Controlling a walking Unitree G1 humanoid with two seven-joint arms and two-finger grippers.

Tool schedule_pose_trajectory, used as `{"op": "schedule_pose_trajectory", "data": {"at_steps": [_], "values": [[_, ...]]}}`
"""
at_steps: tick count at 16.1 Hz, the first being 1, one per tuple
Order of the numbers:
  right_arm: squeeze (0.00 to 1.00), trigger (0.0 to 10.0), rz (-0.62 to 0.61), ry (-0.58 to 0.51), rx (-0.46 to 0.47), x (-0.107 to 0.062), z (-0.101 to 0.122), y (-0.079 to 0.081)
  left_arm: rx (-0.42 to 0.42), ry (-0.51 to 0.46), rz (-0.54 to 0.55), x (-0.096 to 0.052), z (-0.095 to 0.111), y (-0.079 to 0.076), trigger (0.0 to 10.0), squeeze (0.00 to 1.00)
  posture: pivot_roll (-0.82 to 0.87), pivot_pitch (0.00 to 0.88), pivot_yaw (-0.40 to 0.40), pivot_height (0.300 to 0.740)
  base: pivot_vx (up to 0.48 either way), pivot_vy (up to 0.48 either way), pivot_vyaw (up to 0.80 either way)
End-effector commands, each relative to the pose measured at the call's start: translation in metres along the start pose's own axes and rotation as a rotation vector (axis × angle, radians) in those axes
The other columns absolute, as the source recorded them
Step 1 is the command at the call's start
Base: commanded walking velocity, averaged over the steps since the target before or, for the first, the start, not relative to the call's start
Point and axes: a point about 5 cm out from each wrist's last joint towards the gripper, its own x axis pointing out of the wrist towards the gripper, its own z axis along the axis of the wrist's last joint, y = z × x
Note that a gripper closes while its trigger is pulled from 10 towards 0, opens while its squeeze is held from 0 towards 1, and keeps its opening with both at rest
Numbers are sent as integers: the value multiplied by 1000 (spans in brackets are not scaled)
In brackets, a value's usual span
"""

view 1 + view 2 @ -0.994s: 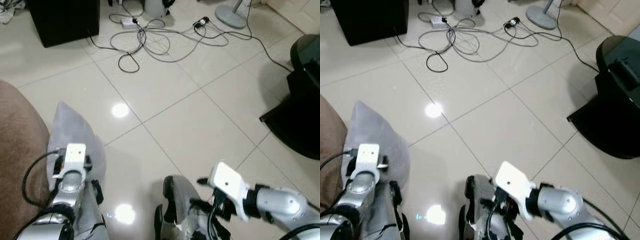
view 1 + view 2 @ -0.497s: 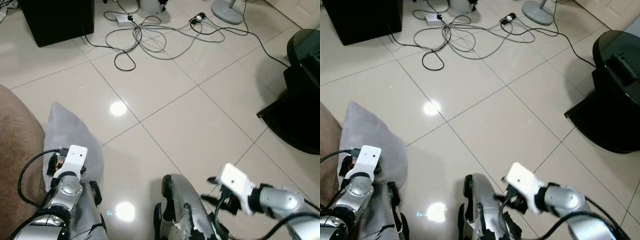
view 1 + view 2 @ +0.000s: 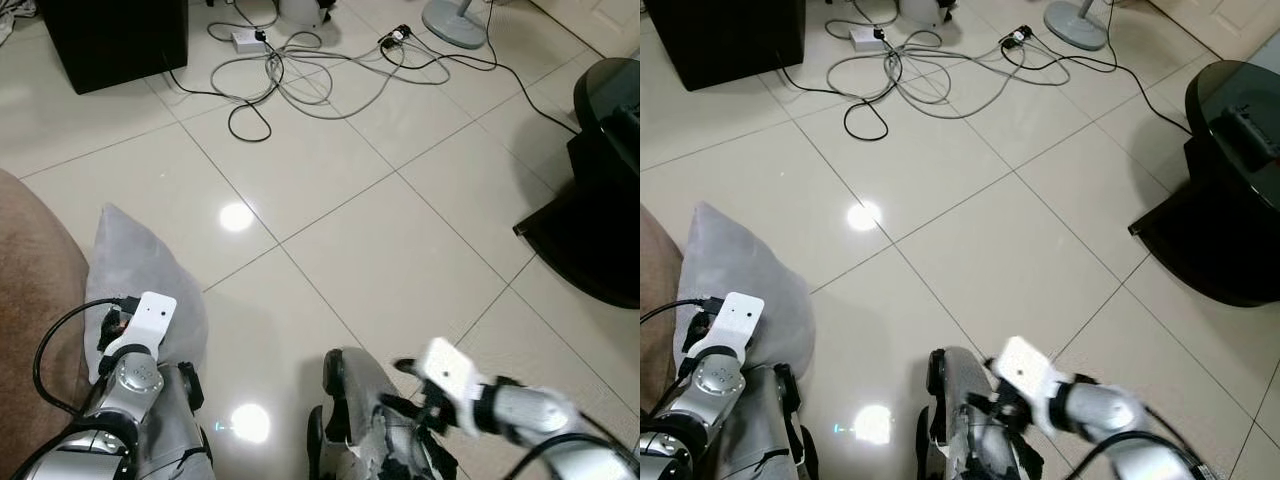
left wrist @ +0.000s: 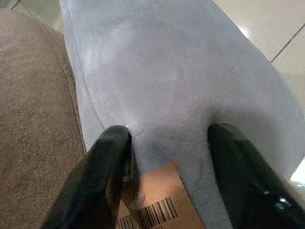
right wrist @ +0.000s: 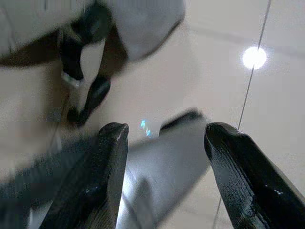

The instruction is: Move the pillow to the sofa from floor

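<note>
1. Underfoot, the floor (image 3: 400, 240) is pale glossy tile with thin grout lines, and ceiling lights reflect off it as bright spots.
2. At the robot's left, the brown sofa (image 3: 35, 290) curves into view, its fabric plain and matte.
3. Against that sofa leans the pillow (image 3: 140, 275), grey and soft, one corner pointing up and its lower part still down at the tiles.
4. Beyond it, at the far left, stands a black box-shaped cabinet (image 3: 120, 40); on the right side a dark glossy stand (image 3: 600, 200) sits on the tiles.
5. Between those two, a tangle of grey and black cables (image 3: 300, 75) sprawls across the floor, with a round fan base (image 3: 458, 22) further off.
6. Low at the left, the left hand (image 4: 167, 157) presses into the pillow's grey cover, its two fingers (image 4: 107, 162) spread apart with fabric lying smooth between them; whether they truly clamp the cloth cannot be told.
7. Just beside those fingers a brown cardboard tag (image 4: 152, 205) with a barcode lies on the pillow.
8. Near the bottom centre, the right hand (image 5: 164, 138) hangs over the tiles, well apart from the pillow, fingers wide and holding nothing; its picture is blurred.
</note>
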Motion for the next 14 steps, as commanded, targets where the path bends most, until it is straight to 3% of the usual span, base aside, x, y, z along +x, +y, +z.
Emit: {"op": "schedule_pose_trajectory", "data": {"at_steps": [1,2,3,5,8,11,12,13,14], "values": [[0,10000,-26,-54,2,0,3,5,17,31,-8,-5,-10,-5,0,0,-262,281,-256,582,0,0,0],[0,10000,-52,-179,-16,9,17,19,16,29,-7,-5,-10,-5,0,0,-259,282,-256,582,0,0,0],[0,10000,-51,-195,-33,12,20,26,14,28,-6,-5,-10,-5,0,0,-258,280,-255,582,0,0,0],[0,10000,-58,-192,-62,-4,27,35,14,28,-10,-5,-10,-5,0,0,-255,277,-252,582,0,0,0],[0,10000,-95,-190,-113,-7,35,32,12,32,-21,-5,-11,-6,0,0,-242,257,-237,582,0,0,0],[0,10000,-124,-279,-113,-1,64,15,14,31,-28,-5,-11,-6,0,0,-239,249,-229,582,0,0,0],[0,10000,-85,-340,-112,2,95,6,13,33,-32,-5,-11,-6,0,0,-242,249,-228,582,0,0,0],[0,10000,-13,-365,-116,2,114,13,12,35,-35,-5,-11,-6,0,0,-242,250,-226,582,0,0,0],[0,10000,22,-356,-119,2,115,20,10,36,-37,-5,-10,-7,0,0,-240,250,-226,582,0,0,0]]}}
